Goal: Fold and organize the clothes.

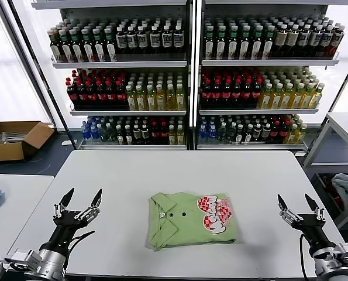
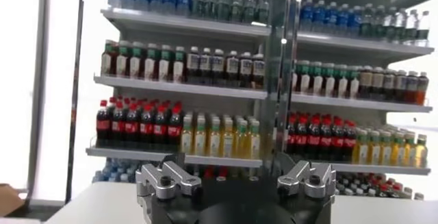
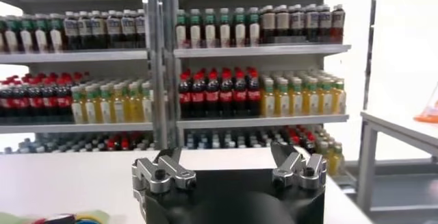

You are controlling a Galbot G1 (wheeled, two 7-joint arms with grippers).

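Head view: both pincers point(image 1: 80, 198) wide, empty

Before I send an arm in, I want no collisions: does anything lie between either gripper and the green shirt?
Nothing visible does. The green shirt lies alone mid-table, with bare table between it and the open left gripper and open right gripper.
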